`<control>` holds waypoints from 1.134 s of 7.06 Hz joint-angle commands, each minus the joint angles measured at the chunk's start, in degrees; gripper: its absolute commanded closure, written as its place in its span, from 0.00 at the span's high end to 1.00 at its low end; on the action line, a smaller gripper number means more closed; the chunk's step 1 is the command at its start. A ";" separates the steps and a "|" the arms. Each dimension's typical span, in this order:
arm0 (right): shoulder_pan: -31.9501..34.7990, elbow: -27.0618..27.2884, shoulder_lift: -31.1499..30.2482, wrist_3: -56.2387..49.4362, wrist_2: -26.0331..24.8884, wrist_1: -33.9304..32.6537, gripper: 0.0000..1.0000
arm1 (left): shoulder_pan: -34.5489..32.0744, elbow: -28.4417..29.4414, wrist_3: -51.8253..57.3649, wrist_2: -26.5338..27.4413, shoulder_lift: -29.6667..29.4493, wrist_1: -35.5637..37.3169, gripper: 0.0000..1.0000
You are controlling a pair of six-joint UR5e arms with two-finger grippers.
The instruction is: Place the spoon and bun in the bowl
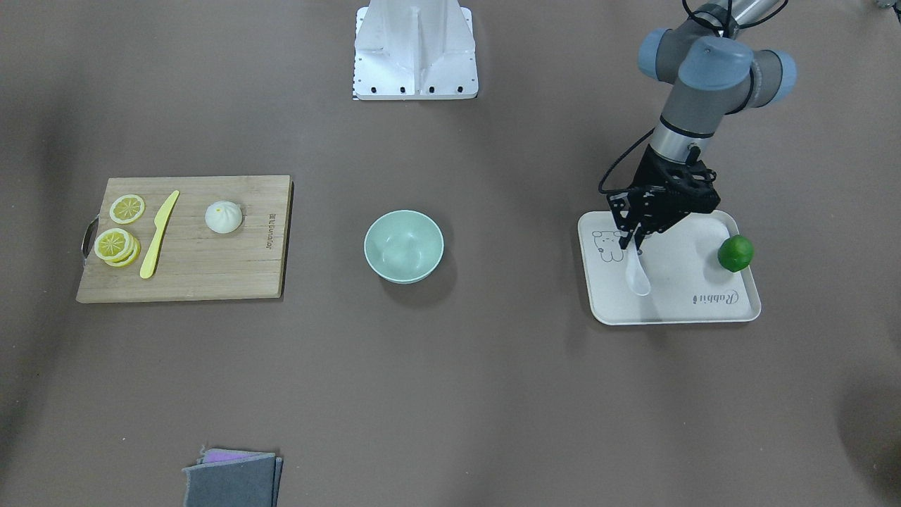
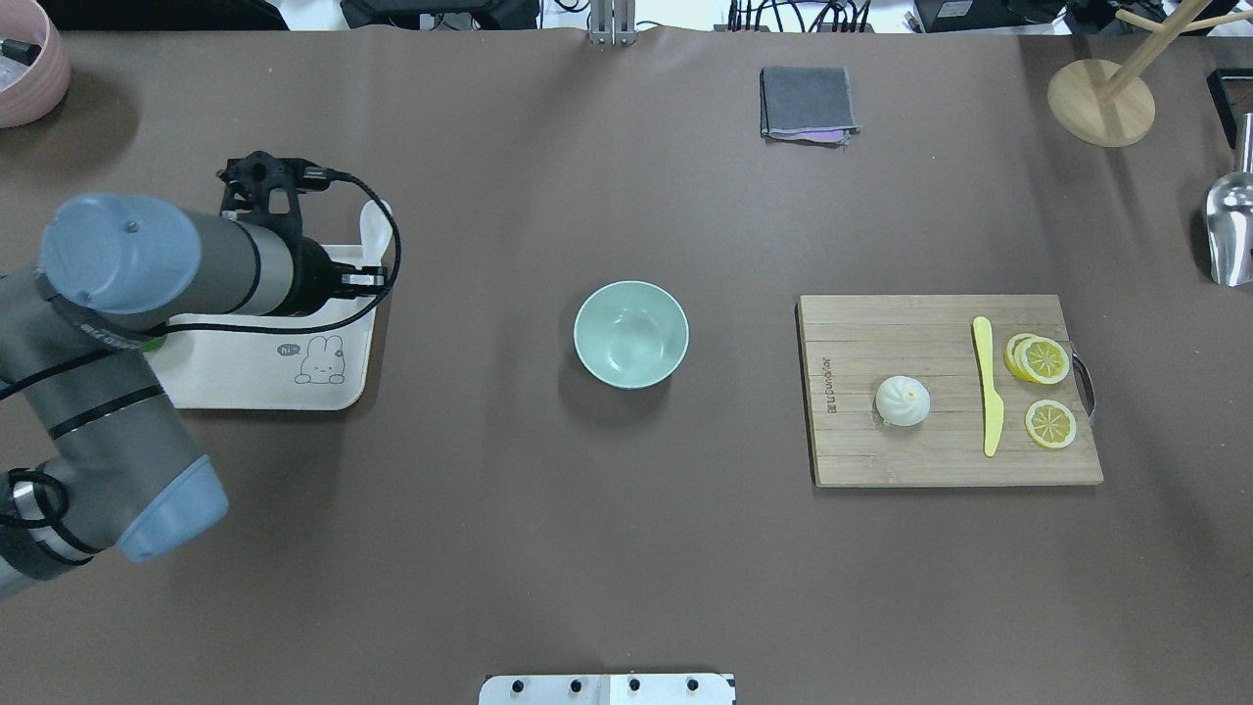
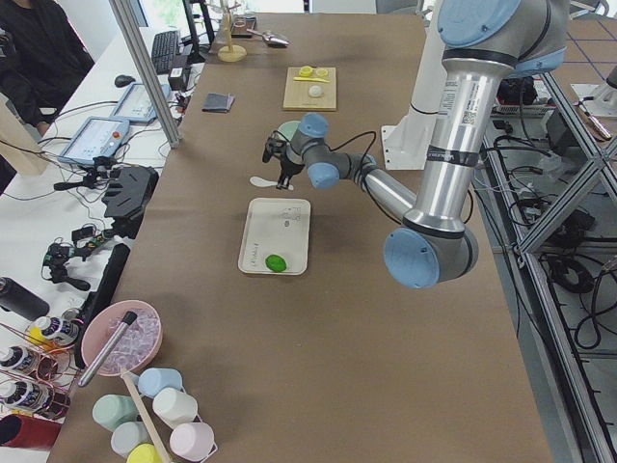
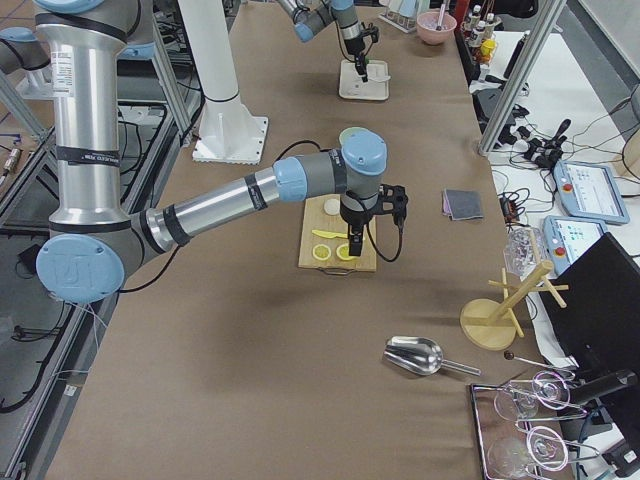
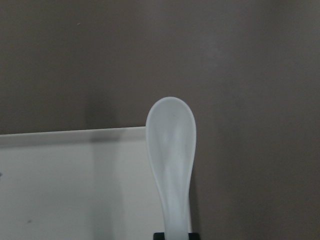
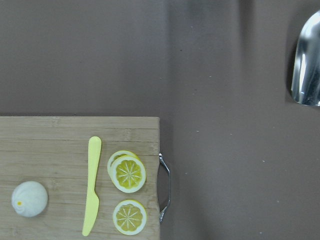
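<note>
My left gripper (image 1: 631,241) is shut on the handle of the white spoon (image 1: 638,277) and holds it a little above the beige tray (image 1: 676,299). In the left wrist view the spoon's scoop (image 5: 171,145) hangs over the tray's edge (image 5: 75,135). The mint-green bowl (image 1: 403,246) stands empty at the table's middle (image 2: 630,334). The white bun (image 2: 902,400) lies on the wooden cutting board (image 2: 881,460) and shows in the right wrist view (image 6: 29,198). My right gripper (image 4: 352,243) hovers above the board; I cannot tell whether it is open or shut.
A green lime (image 1: 735,253) sits on the tray. A yellow knife (image 2: 989,387) and lemon slices (image 2: 1045,390) lie on the board. A folded grey cloth (image 2: 806,103), a wooden stand (image 2: 1101,98), a metal scoop (image 2: 1231,230) and a pink bowl (image 2: 24,69) stand at the table's far side.
</note>
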 commanded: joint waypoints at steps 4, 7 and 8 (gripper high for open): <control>-22.24 -0.02 2.98 38.85 -13.74 19.46 1.00 | 5.68 1.30 -6.18 -0.43 -12.73 8.03 0.00; -35.01 -2.03 7.55 49.81 -22.37 19.73 1.00 | 5.77 3.86 -6.10 -0.34 -14.94 8.03 0.00; -36.25 -2.30 7.83 49.82 -22.47 19.64 1.00 | 5.77 3.86 -6.01 -0.42 -15.46 8.03 0.00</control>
